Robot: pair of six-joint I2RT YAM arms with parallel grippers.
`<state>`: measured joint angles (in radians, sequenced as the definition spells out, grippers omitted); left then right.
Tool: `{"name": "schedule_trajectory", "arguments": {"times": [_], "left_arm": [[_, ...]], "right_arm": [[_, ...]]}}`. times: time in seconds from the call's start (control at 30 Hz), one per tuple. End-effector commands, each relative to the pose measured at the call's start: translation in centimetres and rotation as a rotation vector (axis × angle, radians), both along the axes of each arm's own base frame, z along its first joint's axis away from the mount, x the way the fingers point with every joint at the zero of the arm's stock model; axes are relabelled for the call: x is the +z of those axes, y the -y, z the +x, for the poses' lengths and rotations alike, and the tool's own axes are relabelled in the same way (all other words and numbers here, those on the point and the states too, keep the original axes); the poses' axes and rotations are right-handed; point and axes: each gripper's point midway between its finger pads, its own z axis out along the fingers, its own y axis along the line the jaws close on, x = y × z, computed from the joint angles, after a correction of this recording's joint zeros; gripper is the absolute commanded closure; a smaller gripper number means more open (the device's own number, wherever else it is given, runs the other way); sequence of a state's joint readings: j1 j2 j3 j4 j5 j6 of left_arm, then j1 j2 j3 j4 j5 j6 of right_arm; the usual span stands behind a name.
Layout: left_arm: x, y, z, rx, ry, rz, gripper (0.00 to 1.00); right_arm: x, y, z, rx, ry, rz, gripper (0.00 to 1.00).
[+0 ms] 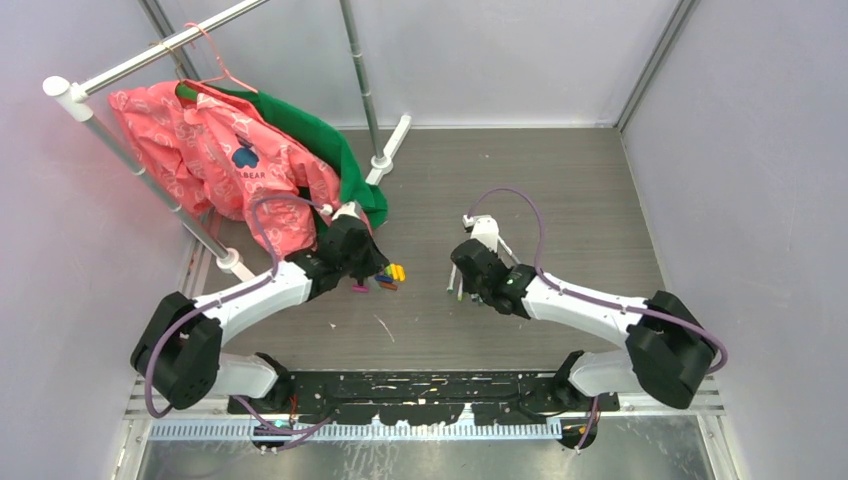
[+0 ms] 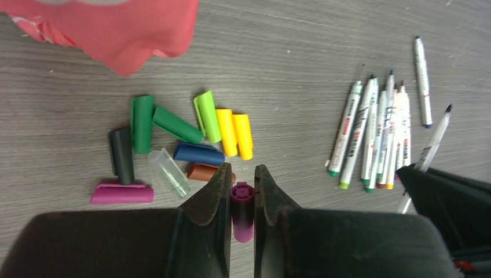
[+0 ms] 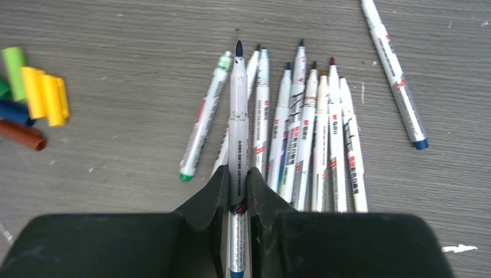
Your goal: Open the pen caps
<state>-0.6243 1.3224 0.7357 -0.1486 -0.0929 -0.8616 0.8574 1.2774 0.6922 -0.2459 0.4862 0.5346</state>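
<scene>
Grey wood-grain table [image 2: 301,69] bears the loose pen caps [image 2: 226,132]. Just beside them, the left gripper [image 2: 242,172] clamps a purple cap [image 2: 242,209], jaws nearly closed. The right gripper [image 3: 237,174] pinches an uncapped pen [image 3: 238,104] by the pen pile [image 3: 312,133]. Only the top view shows the green garment [image 1: 325,140].

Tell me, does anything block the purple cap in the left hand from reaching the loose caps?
Nothing visible does: the left hand holds the purple cap close to the loose caps, brown one nearest.

Eleven pen caps [image 2: 198,153], about ten uncapped white pens [image 3: 327,133], two garments [image 1: 200,150] on one rack [image 1: 58,90], two arms [image 1: 250,295]
</scene>
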Motion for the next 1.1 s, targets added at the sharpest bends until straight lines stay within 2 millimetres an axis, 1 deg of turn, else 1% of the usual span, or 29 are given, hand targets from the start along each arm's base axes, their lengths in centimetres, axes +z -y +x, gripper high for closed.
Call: {"name": "schedule_trajectory", "arguments": {"times": [0.0, 0.13, 0.27, 0.4, 0.5, 0.63, 0.77, 0.87, 0.97, 1.07], "left_arm": [[-1.6, -1.4, -0.1, 0.031, -0.007, 0.111, 0.9], [-3.0, -1.4, -0.2, 0.042, -0.032, 0.124, 0.85], [-3.8, -1.6, -0.2, 0.05, -0.048, 0.141, 0.8], [-4.0, -1.8, -0.2, 0.059, -0.048, 0.152, 0.74], [-3.9, -1.9, -0.2, 0.062, -0.045, 0.155, 0.7], [-3.8, -2.1, -0.2, 0.067, -0.042, 0.157, 0.68], [-3.3, -2.2, -0.2, 0.074, -0.033, 0.151, 0.65], [-2.6, -2.3, -0.2, 0.078, -0.017, 0.14, 0.62], [-1.4, -2.6, -0.3, 0.09, 0.013, 0.129, 0.56], [-0.2, -3.0, -0.4, 0.101, 0.041, 0.122, 0.51]], "right_arm": [[1.3, -0.2, 2.8, -0.083, 0.04, 0.059, 0.96], [0.3, -0.3, 3.7, -0.092, 0.007, 0.062, 0.95], [-0.6, -0.8, 4.3, -0.089, -0.014, 0.061, 0.94], [-1.4, -1.1, 4.7, -0.09, -0.032, 0.051, 0.93], [-1.7, -1.1, 5.0, -0.095, -0.038, 0.048, 0.9], [-2.2, -1.0, 5.2, -0.104, -0.044, 0.038, 0.86], [-2.3, -0.9, 5.2, -0.107, -0.044, 0.031, 0.78], [-2.3, -0.9, 5.2, -0.103, -0.044, 0.031, 0.68], [-1.8, -1.0, 5.3, -0.1, -0.038, 0.034, 0.6], [-0.8, -0.8, 5.3, -0.1, -0.022, 0.041, 0.55]]}}
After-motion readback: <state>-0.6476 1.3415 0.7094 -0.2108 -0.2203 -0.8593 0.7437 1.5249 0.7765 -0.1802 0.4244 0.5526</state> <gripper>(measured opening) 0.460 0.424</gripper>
